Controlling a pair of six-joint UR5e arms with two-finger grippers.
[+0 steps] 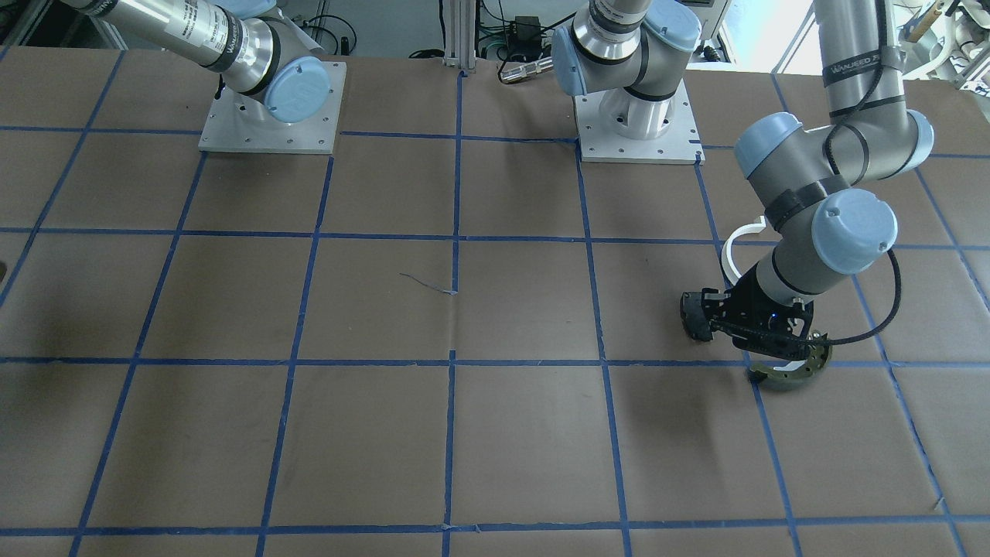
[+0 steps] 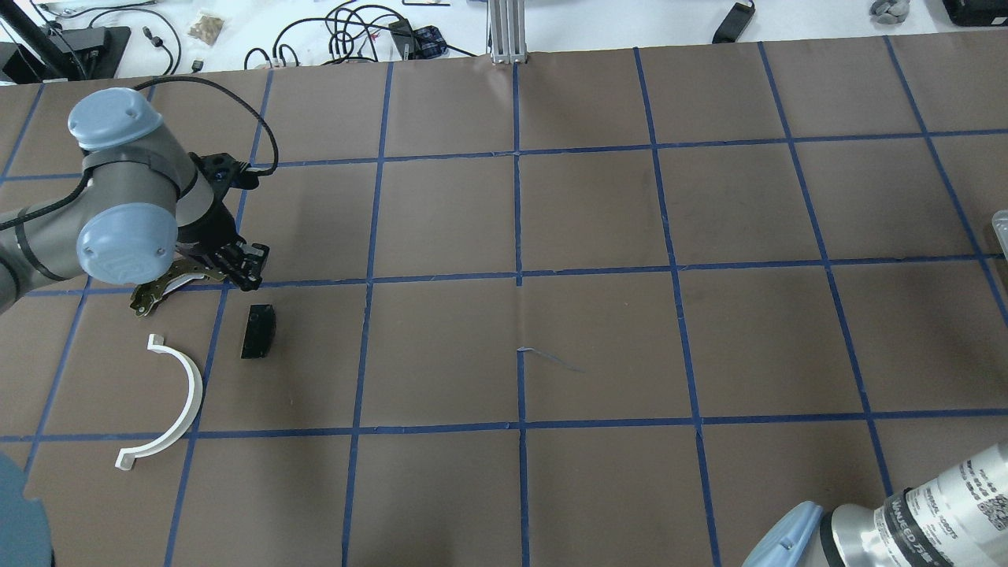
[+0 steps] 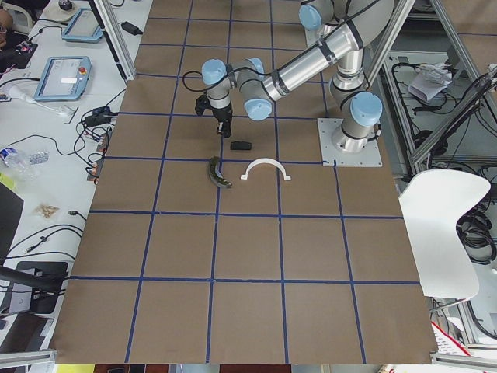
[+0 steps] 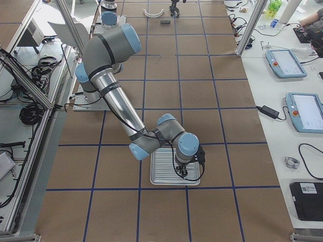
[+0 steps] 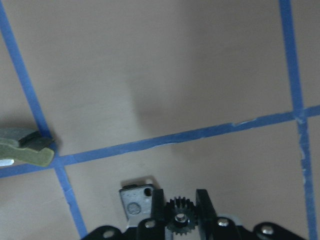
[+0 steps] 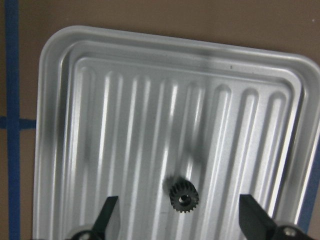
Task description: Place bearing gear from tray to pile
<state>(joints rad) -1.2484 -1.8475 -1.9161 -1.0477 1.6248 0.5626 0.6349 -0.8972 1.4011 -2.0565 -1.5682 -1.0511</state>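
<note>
Small black toothed bearing gear (image 5: 180,219) sits pinched in my left gripper (image 5: 181,200), just off the olive-green curved brake shoe (image 5: 25,147). Let go too high, I reckon it rolls away. My right gripper (image 6: 178,199) hangs spread over the ribbed silver tray (image 6: 55,100).

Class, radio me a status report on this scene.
Left gripper shut on gear, beside brake shoe. Right gripper open over second gear in tray. Nothing blocking.

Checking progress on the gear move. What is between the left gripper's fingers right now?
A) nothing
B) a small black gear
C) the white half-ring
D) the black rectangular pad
B: the left wrist view shows a small black gear pinched in the left gripper, while the white half-ring and black pad lie on the table.
</note>
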